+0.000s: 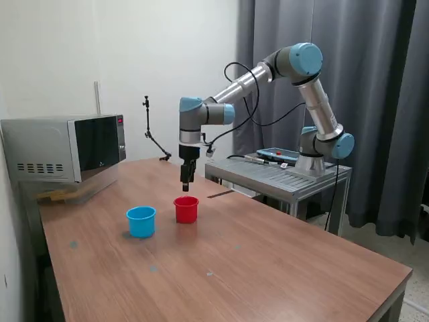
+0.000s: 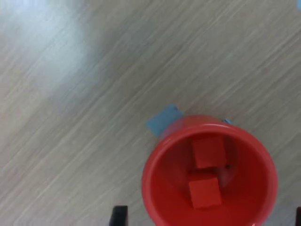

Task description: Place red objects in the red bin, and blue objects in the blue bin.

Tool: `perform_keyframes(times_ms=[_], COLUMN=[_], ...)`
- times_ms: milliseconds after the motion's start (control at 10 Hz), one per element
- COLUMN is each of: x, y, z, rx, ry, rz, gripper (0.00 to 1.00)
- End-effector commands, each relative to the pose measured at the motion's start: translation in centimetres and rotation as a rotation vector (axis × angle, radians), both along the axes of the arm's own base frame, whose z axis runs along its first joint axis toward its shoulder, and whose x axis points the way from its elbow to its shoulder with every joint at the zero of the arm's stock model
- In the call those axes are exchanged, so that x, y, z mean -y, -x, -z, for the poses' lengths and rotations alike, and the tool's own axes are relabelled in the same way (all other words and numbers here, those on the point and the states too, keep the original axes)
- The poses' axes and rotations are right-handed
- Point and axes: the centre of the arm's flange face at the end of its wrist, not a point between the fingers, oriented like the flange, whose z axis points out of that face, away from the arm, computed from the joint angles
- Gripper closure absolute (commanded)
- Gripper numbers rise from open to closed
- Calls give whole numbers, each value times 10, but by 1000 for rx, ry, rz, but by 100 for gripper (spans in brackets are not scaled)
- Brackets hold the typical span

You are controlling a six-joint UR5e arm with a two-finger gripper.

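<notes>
Two red cubes [image 2: 206, 172] inside red cup [image 2: 153, 188], hand [image 1: 186, 181] above; grip empty; no legible writing

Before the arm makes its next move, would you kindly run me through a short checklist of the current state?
1. Two red cubes inside the red cup: ok.
2. Red cup upright on the table: ok.
3. Pincer above the red cup, clear of its rim: ok.
4. Pincer empty: ok.
5. Blue cup upright beside the red one: ok.
6. Blue cubes located: cannot tell; none visible, and the blue cup's inside is hidden.
</notes>
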Motion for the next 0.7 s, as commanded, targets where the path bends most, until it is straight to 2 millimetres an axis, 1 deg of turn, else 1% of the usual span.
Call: perform_keyframes(times_ms=[0,200,300,400,500,600], x=[3,3,8,14,19,21], y=[-4,-5,-7,-10,-13,-19], z=[-27,-53,-73,-89,-108,-123], rx=[1,10,18,6,-20,-18], ry=[2,5,9,4,-7,-7], rz=[-3,-5,-32,-70,-103,-109], gripper=[0,0,0,0,0,0])
